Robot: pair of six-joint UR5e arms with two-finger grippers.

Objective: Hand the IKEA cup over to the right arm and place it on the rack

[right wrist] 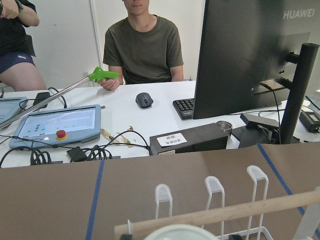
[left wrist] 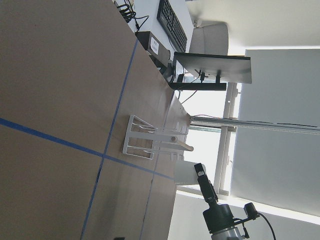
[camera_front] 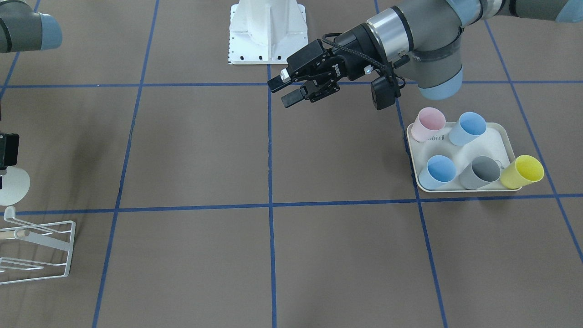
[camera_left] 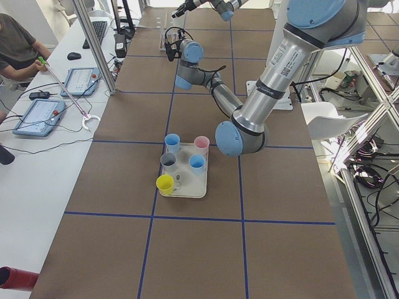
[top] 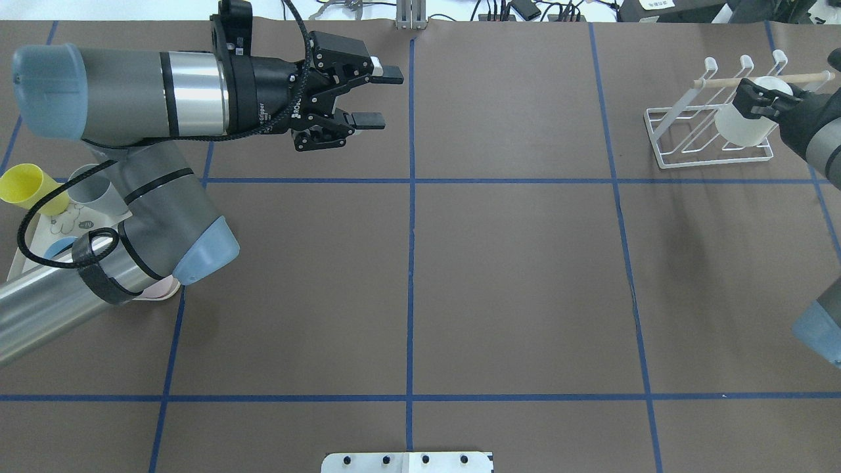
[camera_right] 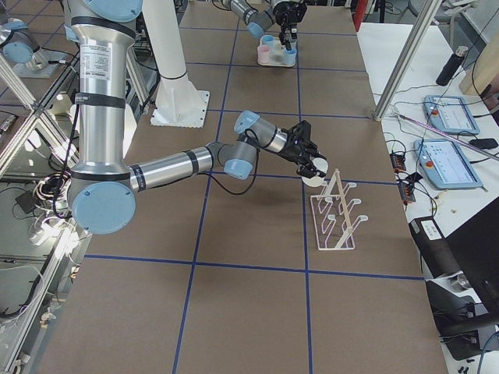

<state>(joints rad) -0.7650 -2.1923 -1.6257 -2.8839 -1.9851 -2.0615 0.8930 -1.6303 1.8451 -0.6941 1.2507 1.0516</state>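
A white IKEA cup [top: 744,128] hangs on its side against the white wire rack [top: 683,141] at the table's far right, just above the wooden dowel [top: 723,81]. My right gripper [top: 765,98] is shut around the cup's body. In the front-facing view the cup [camera_front: 12,186] sits just above the rack [camera_front: 43,246]. The right wrist view shows the rack's prongs [right wrist: 215,187] close ahead and the cup's rim at the bottom edge. My left gripper [top: 382,97] hovers open and empty over the table's far middle, well away from the rack.
A cream tray [camera_front: 412,155] on the robot's left holds a pink cup [camera_front: 428,124], two blue cups [camera_front: 468,128] and a grey cup [camera_front: 480,172]; a yellow cup [camera_front: 523,171] leans at its edge. The robot base [camera_front: 266,32] stands mid-table. People sit beyond the far edge.
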